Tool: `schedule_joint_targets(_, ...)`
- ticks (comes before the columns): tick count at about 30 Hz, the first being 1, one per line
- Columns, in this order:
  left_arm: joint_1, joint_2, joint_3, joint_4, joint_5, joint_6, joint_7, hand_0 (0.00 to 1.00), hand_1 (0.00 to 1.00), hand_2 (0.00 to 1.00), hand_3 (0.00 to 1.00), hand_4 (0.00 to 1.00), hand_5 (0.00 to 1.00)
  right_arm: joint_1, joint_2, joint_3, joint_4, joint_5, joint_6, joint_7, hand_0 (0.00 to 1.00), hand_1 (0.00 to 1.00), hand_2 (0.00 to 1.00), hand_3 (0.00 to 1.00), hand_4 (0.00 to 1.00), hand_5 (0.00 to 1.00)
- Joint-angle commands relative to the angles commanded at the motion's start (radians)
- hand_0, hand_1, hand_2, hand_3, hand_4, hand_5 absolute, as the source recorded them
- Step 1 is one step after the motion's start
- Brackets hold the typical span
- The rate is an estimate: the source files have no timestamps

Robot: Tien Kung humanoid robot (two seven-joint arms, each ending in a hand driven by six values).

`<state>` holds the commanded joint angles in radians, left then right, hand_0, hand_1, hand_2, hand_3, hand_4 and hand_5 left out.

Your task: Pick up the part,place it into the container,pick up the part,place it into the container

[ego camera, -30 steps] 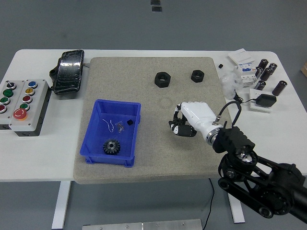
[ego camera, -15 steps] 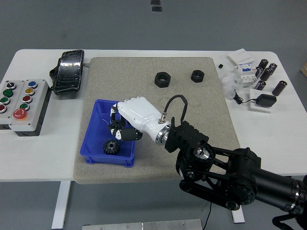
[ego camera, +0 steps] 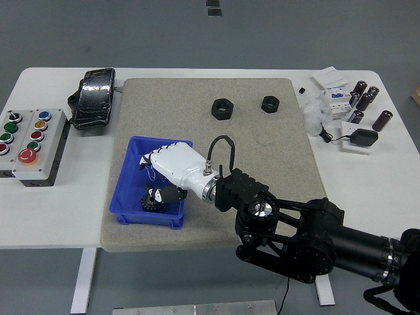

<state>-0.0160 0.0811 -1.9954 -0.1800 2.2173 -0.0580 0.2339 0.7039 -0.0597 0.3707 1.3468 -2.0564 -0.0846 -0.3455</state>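
The blue container [ego camera: 123,197] stands on the left part of the grey mat [ego camera: 262,151]. My right hand [ego camera: 159,177], white with black joints, is inside it, low over the floor, with fingers spread and nothing clearly held. A black gear [ego camera: 151,199] lies in the container just below the thumb. The hand hides only part of the container's floor. Two black nuts [ego camera: 222,108] [ego camera: 270,103] lie on the far part of the mat. The left arm is out of view.
A button box [ego camera: 29,134] and a black device [ego camera: 94,97] sit at the left. Black cylinders [ego camera: 367,98], a white breaker [ego camera: 335,88] and a black adapter [ego camera: 363,138] crowd the right end of the table [ego camera: 367,184].
My right hand swung from the mat's middle left over the container carrying a black part, then dropped lower into it and its fingers spread.
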Motion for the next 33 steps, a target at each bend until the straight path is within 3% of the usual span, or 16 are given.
schedule_joint_targets(1,0.0,0.0,0.0,0.0,0.0,0.0,0.0,0.67,0.684,0.674,0.618,0.739,0.475,-0.002,0.001,-0.003,-0.001,0.004,-0.001,0.001,0.657,0.785,0.777,0.729,0.683,0.325)
schedule_joint_targets(8,0.001,-0.002,0.0,0.0,0.0,-0.001,0.0,0.67,0.683,0.673,0.616,0.733,0.464,-0.025,-0.009,0.041,0.011,0.026,-0.052,0.021,0.641,0.764,0.761,0.713,0.65,0.304)
schedule_joint_targets(16,0.004,-0.003,-0.003,0.0,0.003,0.0,0.0,0.67,0.683,0.672,0.615,0.733,0.46,-0.146,-0.075,0.254,0.111,0.086,-0.163,0.09,0.628,0.738,0.742,0.704,0.658,0.317)
schedule_joint_targets(20,0.004,-0.002,-0.014,0.0,0.015,0.0,0.001,0.67,0.683,0.673,0.614,0.732,0.454,-0.229,-0.096,0.407,0.082,0.192,-0.209,0.176,0.625,0.709,0.715,0.684,0.687,0.325)
schedule_joint_targets(24,0.002,0.003,-0.021,0.0,0.024,0.0,-0.001,0.67,0.683,0.673,0.614,0.732,0.454,-0.312,-0.113,0.56,0.017,0.345,-0.185,0.294,0.625,0.709,0.715,0.684,0.687,0.325)
schedule_joint_targets(25,-0.001,0.005,-0.022,0.0,0.028,-0.001,-0.001,0.67,0.683,0.673,0.614,0.732,0.451,-0.337,-0.117,0.594,0.006,0.381,-0.172,0.326,0.719,0.718,0.709,0.669,0.741,0.345)
schedule_joint_targets(26,-0.003,0.007,-0.023,0.0,0.031,-0.001,-0.002,0.67,0.683,0.673,0.614,0.732,0.451,-0.358,-0.12,0.63,0.0,0.423,-0.163,0.358,0.719,0.718,0.709,0.669,0.741,0.345)
schedule_joint_targets(30,-0.01,0.012,-0.024,0.0,0.036,-0.003,-0.006,0.67,0.683,0.673,0.614,0.732,0.451,-0.438,-0.121,0.746,0.004,0.57,-0.139,0.465,0.719,0.718,0.709,0.669,0.741,0.345)
schedule_joint_targets(31,-0.01,0.013,-0.023,0.0,0.036,-0.003,-0.007,0.67,0.683,0.673,0.616,0.731,0.445,-0.456,-0.12,0.771,0.007,0.602,-0.134,0.487,0.732,0.719,0.709,0.665,0.798,0.374)
schedule_joint_targets(33,-0.008,0.015,-0.021,0.0,0.034,-0.003,-0.008,0.67,0.683,0.673,0.616,0.731,0.445,-0.5,-0.119,0.822,0.012,0.671,-0.125,0.534,0.732,0.719,0.709,0.665,0.798,0.374)
